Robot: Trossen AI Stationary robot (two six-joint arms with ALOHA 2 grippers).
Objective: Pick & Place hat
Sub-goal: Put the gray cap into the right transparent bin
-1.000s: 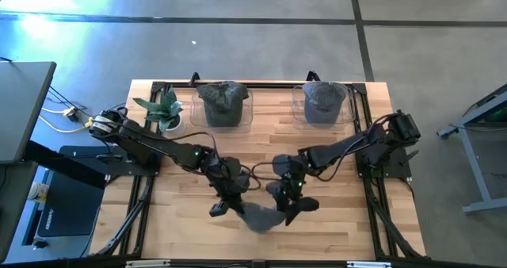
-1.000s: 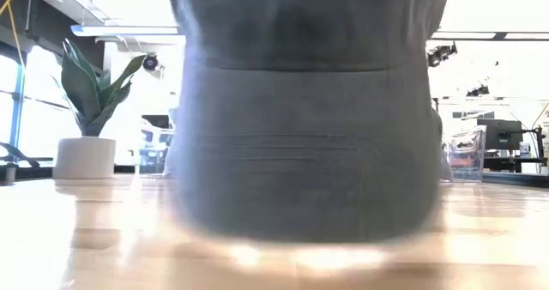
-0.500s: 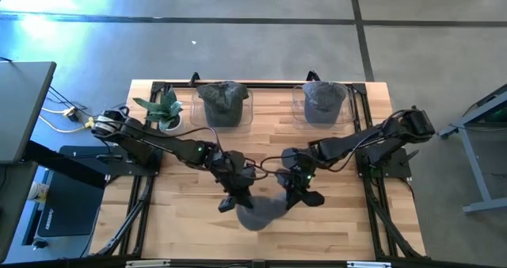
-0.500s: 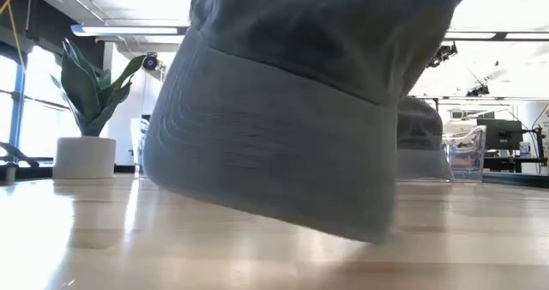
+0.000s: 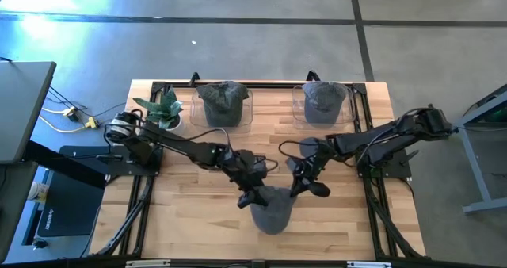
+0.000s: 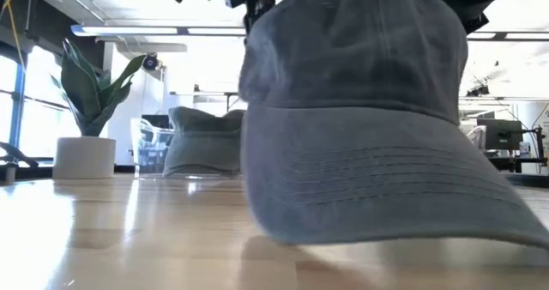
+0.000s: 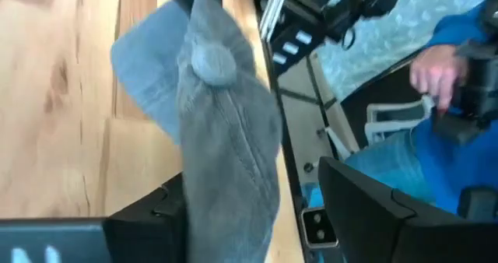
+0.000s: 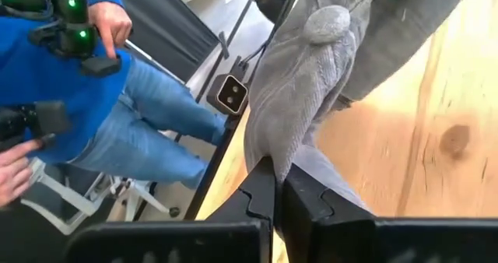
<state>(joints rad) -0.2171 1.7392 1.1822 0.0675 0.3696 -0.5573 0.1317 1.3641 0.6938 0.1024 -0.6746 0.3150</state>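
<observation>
Hat (image 5: 271, 207) hangs between my two grippers near the front edge of the bench (image 5: 182, 190), about midway along it, crown up and brim toward the low camera. My left gripper (image 5: 252, 195) meets it at the crown's left side; in my left wrist view the grey fabric runs down between my two fingers (image 7: 144, 216), which stand apart with the cloth between them, closing but not yet gripping it. My right gripper (image 5: 303, 187) takes the crown's right side, and my right wrist view shows those fingers (image 8: 261, 197) pressed together on a fold of the fabric just below the top button (image 8: 327, 22).

From the low view the hat fills most of the frame, its brim (image 6: 403, 196) tilted, the underside close to the wood; whether it touches I cannot tell.

Along the back edge of the bench stand two clear stands, each carrying another grey hat: one left of centre (image 5: 223, 101), one toward the right back corner (image 5: 322, 100). A potted plant (image 5: 164, 109) sits by the left back corner.

Past the front edge, both wrist views catch a person in a blue top (image 8: 47, 64) and jeans, holding dark devices in the hands (image 7: 436, 68).
</observation>
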